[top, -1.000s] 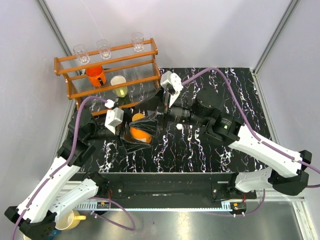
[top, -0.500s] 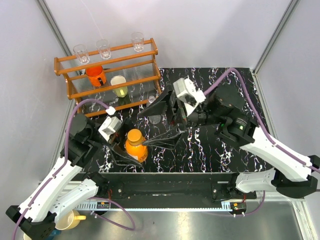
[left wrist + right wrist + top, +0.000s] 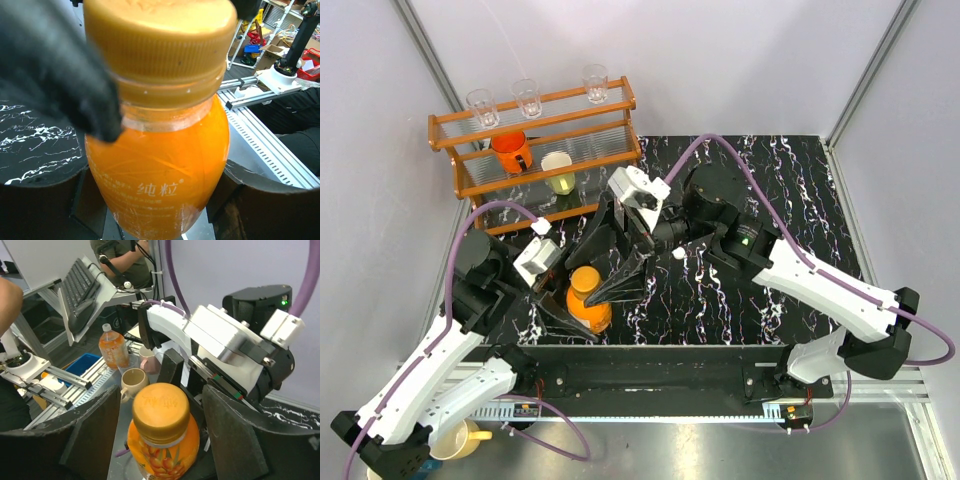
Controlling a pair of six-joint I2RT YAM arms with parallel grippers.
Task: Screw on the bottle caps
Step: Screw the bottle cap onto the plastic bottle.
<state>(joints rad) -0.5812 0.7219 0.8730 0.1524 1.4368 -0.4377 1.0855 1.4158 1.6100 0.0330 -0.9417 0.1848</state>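
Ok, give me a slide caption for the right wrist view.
Right end effector, open, straddling the capped orange bottle.

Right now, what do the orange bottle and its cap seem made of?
The orange bottle looks like clear plastic, glossy, since the orange drink shows through its wall. The cap is probably moulded plastic: opaque orange, duller sheen.

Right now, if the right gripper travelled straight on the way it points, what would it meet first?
Most likely the orange cap on the orange bottle, centred between the open fingers of the right gripper; exact depth is unclear.
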